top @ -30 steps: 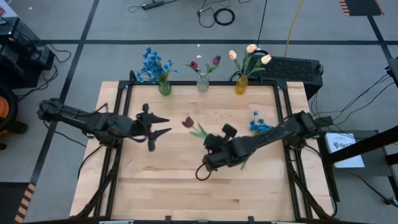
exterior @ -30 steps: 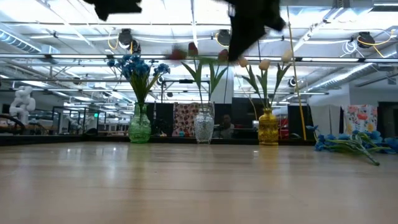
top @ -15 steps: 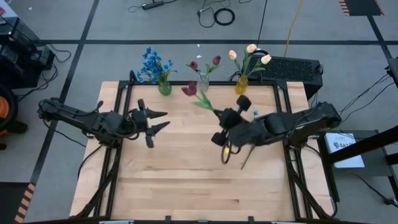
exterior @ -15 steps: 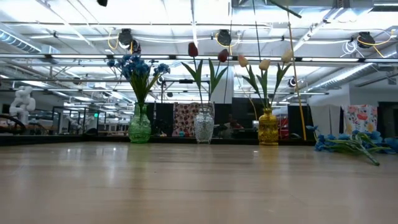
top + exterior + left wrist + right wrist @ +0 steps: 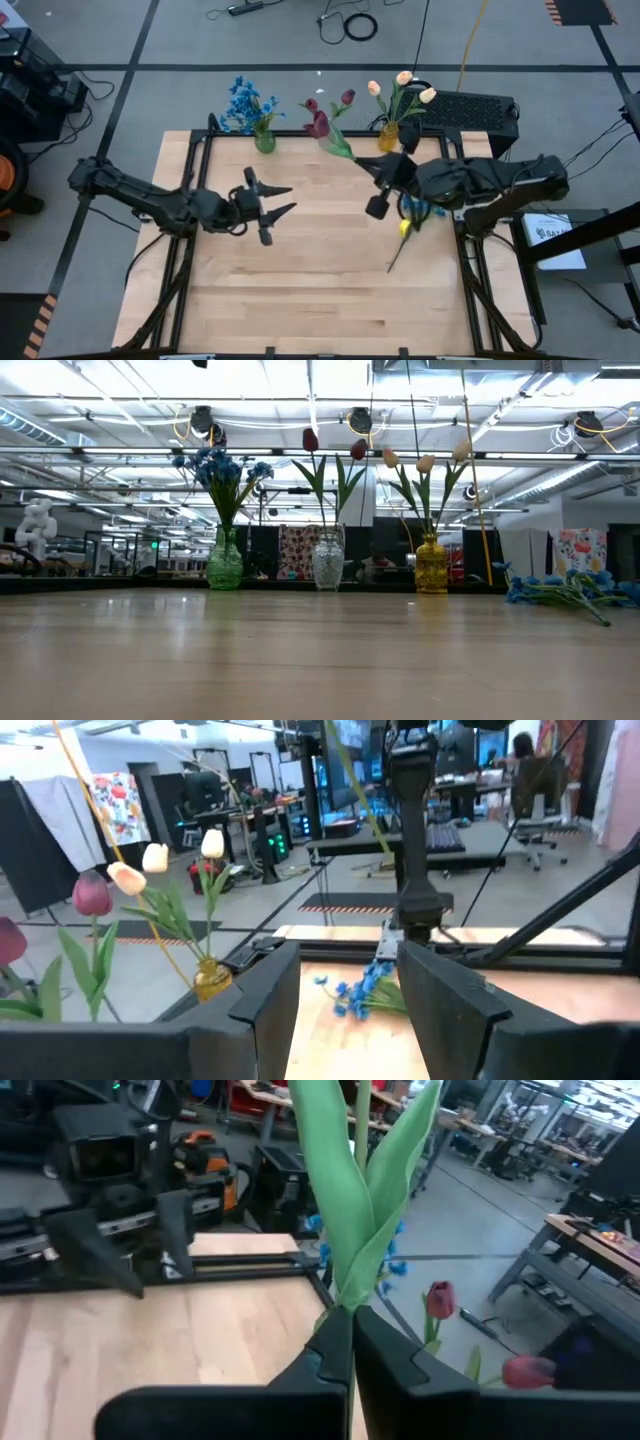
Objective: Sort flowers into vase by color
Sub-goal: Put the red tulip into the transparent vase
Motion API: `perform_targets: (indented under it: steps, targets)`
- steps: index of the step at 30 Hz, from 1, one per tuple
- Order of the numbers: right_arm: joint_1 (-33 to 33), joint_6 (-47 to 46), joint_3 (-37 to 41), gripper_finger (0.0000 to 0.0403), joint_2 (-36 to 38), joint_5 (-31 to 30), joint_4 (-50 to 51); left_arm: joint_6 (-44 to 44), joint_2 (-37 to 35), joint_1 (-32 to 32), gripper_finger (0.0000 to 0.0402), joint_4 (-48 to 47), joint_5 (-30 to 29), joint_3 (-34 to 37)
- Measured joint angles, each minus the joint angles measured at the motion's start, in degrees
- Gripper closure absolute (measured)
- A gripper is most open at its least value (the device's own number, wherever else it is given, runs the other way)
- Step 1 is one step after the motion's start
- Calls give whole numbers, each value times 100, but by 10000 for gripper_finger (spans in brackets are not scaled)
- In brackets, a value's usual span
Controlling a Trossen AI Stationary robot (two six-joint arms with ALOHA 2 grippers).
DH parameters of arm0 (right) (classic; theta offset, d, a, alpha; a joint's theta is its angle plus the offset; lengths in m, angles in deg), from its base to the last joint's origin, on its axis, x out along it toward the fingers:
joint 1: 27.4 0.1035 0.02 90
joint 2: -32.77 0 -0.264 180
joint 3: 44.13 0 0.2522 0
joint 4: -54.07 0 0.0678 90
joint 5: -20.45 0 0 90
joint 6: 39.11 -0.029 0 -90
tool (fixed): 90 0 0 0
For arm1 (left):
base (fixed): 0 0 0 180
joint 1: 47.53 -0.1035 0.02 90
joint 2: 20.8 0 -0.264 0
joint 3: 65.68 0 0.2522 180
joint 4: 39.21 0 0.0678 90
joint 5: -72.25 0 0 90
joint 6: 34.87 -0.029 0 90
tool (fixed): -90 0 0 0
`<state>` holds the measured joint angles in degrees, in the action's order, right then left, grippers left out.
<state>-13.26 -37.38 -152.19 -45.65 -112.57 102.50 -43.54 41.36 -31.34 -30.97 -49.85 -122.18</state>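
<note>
My right gripper is shut on a dark red tulip, held high over the table's far middle. Its blossom is close to the clear vase, which holds two red tulips. The green vase holds blue flowers and the yellow vase cream tulips. A blue bunch lies flat on the table's right side, partly under my right arm. My left gripper hovers open at left centre, fingers level and pointing right, nothing between them. My right gripper pinches the tulip's green stem just below the base of its leaves between its two fingers. The fingers come about level from the table's right and lie across the stem. The tulip is lifted clear, blossom toward the far edge, and its bare stem end trails toward the near side.
The three vases stand in a row along the far edge. A black frame borders the wooden top. Bare wood fills the near half of the table. A keyboard lies beyond the far right corner.
My right gripper has risen from the table's middle and gone toward the far right, still shut on the red tulip. The tulip has been lifted clear, and its blossom has swung toward the clear vase. My left gripper has moved a little toward the right.
</note>
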Motion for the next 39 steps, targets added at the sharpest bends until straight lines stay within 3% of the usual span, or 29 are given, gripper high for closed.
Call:
perform_targets:
  steps: [5, 11, 17, 24, 28, 35, 39]
  targets:
    - [-77, 323, 1560, 402, 723, 392, -1689, -73, 43, -216, 226, -9, 2, 0]
    - [-416, 1350, 3865, 402, 1218, 1349, -5918, -28, 40, -358, 226, -477, 1, 0]
    - [-962, 1975, 5140, 402, 872, 1761, -9370, -71, 40, -548, 226, -662, -451, 0]
    - [-1794, 2475, 5217, 402, -93, 2318, -10914, -80, 40, -962, 226, -919, -480, 0]
    - [-2296, 2793, 4946, 402, -670, 2400, -11416, -82, 40, -1166, 226, -1035, -442, 0]
    - [-2953, 2581, 4488, 402, -1871, 2679, -12413, -168, 40, -1273, 226, -1381, -417, 0]
    - [-3111, 2631, 4214, 402, -2438, 2689, -12410, -382, 27, -1399, 226, -1306, -400, 0]
